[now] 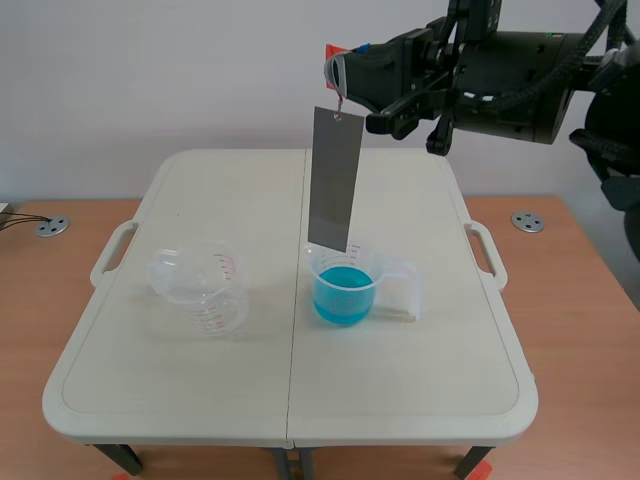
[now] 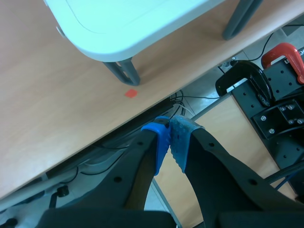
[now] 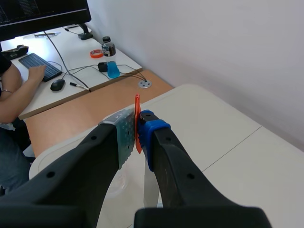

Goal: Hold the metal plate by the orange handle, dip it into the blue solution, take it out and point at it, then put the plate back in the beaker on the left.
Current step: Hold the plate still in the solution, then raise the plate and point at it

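1. The right hand point(image 3: 137, 124) is clamped on the orange handle point(image 3: 137, 114), a thin tab standing on edge between its 2 pads. In the scene view this right hand point(image 1: 338, 72) is raised high above the far half of the tabletop point(image 1: 400, 380), on the arm that comes in from the right.
2. The metal plate point(image 1: 334, 180) hangs straight below that grip, joined to the orange handle point(image 1: 334, 50) by a short link. It is a long grey strip, close to upright with a slight tilt.
3. The plate's lower edge is at the mouth of the beaker of blue solution point(image 1: 345, 288), toward its rear rim. I cannot tell whether it is just inside the rim or just above it. It stands above the blue liquid's level.
4. The empty beaker point(image 1: 200, 287) stands upright on the left half of the tabletop, well apart from the plate and from the blue one.
5. The left hand point(image 2: 170, 138) has its 2 fingers together, blue pads touching with nothing between them. It sits low, beside a corner of the tabletop point(image 2: 118, 28) and above a wooden surface point(image 2: 57, 123).
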You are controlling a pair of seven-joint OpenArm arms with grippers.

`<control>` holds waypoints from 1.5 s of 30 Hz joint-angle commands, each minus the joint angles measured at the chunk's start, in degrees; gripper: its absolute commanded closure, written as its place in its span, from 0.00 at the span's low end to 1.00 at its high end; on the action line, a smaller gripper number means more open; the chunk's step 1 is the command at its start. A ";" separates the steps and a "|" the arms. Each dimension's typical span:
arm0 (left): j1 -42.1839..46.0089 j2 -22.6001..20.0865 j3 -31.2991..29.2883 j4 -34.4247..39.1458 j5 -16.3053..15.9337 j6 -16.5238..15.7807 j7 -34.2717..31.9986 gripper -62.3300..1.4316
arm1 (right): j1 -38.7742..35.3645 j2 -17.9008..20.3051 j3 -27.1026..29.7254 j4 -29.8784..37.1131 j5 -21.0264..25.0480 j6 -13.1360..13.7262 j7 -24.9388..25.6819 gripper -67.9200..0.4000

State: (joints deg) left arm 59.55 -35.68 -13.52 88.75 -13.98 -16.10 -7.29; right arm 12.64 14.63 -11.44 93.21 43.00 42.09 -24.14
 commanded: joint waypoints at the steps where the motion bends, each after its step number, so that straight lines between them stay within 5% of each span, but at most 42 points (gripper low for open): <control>1: -1.55 0.39 0.09 0.76 -0.39 0.07 -0.70 0.91 | 1.29 0.44 1.53 1.95 1.09 0.63 0.72 0.97; 14: -16.87 0.26 0.11 0.83 -0.42 -0.39 -0.68 0.91 | 1.29 0.44 4.00 6.16 1.62 0.63 -0.22 0.97; 22: -27.32 0.28 0.81 0.81 -0.39 -7.96 -0.57 0.91 | 1.29 0.44 4.00 6.38 1.88 0.63 -0.33 0.97; 45: -53.22 3.08 22.88 -0.87 -0.33 -9.07 10.32 0.91 | 1.29 0.44 4.02 6.38 2.29 0.63 -0.44 0.97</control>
State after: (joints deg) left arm 6.81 -33.36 9.72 88.14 -13.96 -25.32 3.31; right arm 12.64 14.66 -7.92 98.26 44.42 42.09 -25.45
